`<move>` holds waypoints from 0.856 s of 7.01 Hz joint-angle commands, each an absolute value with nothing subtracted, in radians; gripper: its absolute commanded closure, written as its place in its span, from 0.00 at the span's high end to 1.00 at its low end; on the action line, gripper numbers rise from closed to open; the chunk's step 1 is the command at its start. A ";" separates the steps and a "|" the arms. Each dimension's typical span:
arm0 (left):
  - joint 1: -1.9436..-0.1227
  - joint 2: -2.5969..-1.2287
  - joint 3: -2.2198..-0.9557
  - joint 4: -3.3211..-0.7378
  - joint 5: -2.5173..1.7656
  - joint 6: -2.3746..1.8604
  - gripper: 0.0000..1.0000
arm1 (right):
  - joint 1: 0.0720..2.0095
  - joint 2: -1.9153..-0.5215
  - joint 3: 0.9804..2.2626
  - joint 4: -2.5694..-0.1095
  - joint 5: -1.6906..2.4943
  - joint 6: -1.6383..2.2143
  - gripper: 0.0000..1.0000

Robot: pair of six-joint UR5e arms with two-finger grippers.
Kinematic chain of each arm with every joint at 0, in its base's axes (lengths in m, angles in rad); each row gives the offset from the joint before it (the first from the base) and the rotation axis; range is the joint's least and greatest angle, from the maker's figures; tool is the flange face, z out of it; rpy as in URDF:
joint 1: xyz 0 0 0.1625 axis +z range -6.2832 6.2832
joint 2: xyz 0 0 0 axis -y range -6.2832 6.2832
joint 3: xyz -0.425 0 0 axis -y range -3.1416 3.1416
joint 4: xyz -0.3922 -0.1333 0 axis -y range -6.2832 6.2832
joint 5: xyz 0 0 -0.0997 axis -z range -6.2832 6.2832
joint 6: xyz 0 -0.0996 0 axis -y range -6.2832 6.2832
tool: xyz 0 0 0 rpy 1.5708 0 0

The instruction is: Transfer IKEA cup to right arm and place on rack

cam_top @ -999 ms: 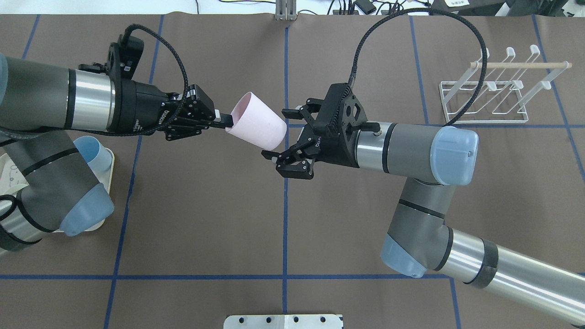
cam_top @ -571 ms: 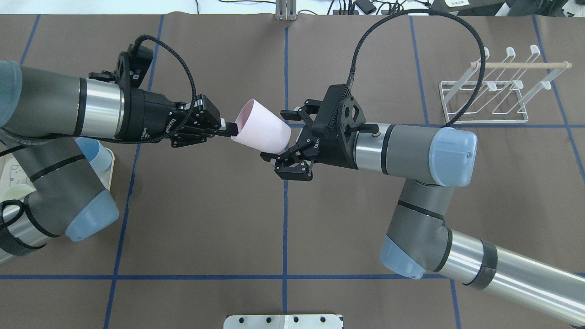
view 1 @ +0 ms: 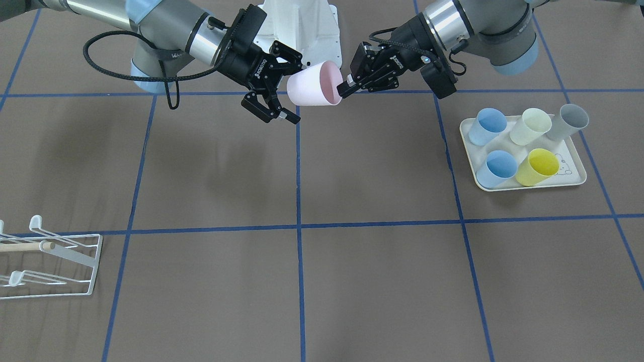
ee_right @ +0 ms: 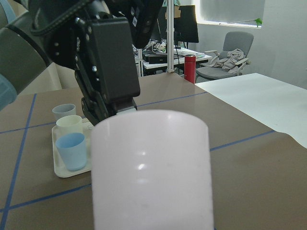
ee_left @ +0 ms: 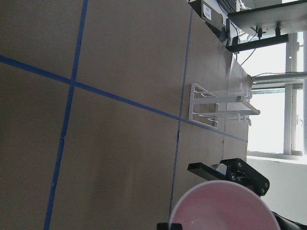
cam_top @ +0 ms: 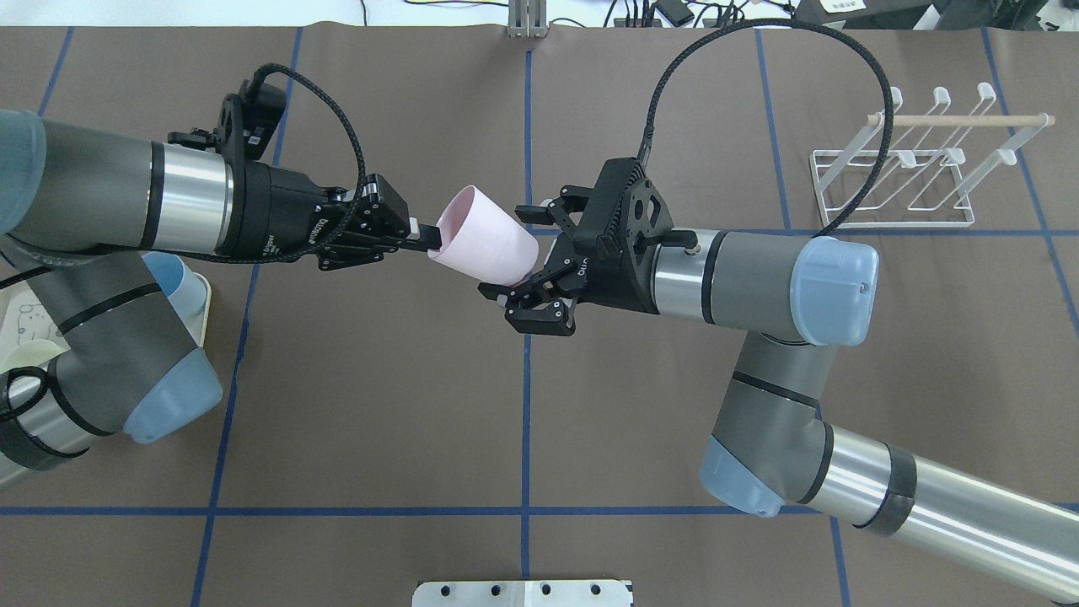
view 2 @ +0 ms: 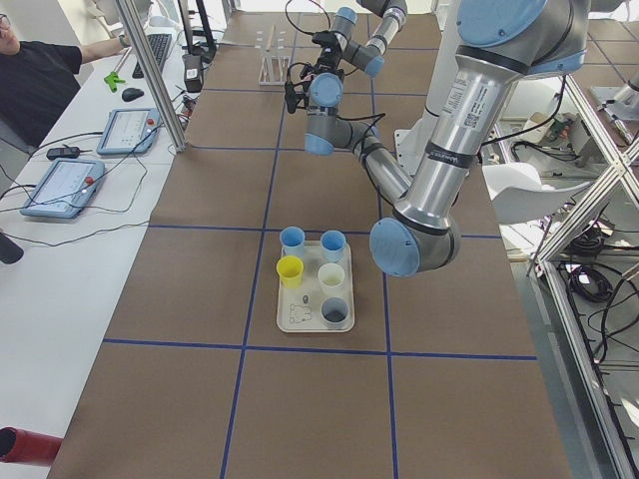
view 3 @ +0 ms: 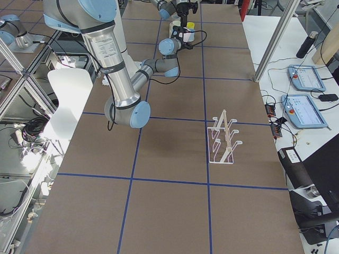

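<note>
The IKEA cup is pale pink and hangs tilted in the air above the table's middle. My left gripper is shut on its rim wall, one finger inside the mouth. My right gripper is open, its fingers standing either side of the cup's base without closing on it. The front view shows the same: cup, left gripper, right gripper. The cup fills the lower middle of the right wrist view. The white wire rack with its wooden rod stands at the far right, holding nothing.
A cream tray by the left arm's base holds several cups: blue, cream, grey and yellow. A black cable loops above the right wrist toward the rack. Blue tape lines cross the brown mat. A person sits at a side desk.
The left arm has carried the cup a little to the right, and the right gripper has edged left. The cup's base now sits between the open right fingers.
</note>
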State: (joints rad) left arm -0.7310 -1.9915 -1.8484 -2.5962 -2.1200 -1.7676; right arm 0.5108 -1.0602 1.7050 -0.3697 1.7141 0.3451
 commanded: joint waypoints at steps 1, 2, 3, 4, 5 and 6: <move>-0.732 -1.993 -1.842 -2.595 -2.120 -1.764 0.00 | 0.508 -1.060 1.706 -0.370 1.713 0.345 0.99; -0.732 -1.993 -1.842 -2.595 -2.120 -1.764 0.00 | 0.508 -1.060 1.706 -0.370 1.715 0.345 0.99; -0.732 -1.993 -1.841 -2.595 -2.120 -1.763 0.00 | 0.506 -1.060 1.706 -0.370 1.713 0.345 0.98; -0.732 -1.993 -1.839 -2.595 -2.120 -1.760 0.00 | 0.506 -1.060 1.707 -0.370 1.715 0.345 0.98; -0.732 -1.993 -1.838 -2.595 -2.120 -1.759 0.00 | 0.503 -1.060 1.710 -0.370 1.715 0.345 0.97; -0.732 -1.993 -1.838 -2.595 -2.120 -1.759 0.00 | 0.503 -1.060 1.710 -0.370 1.721 0.345 0.90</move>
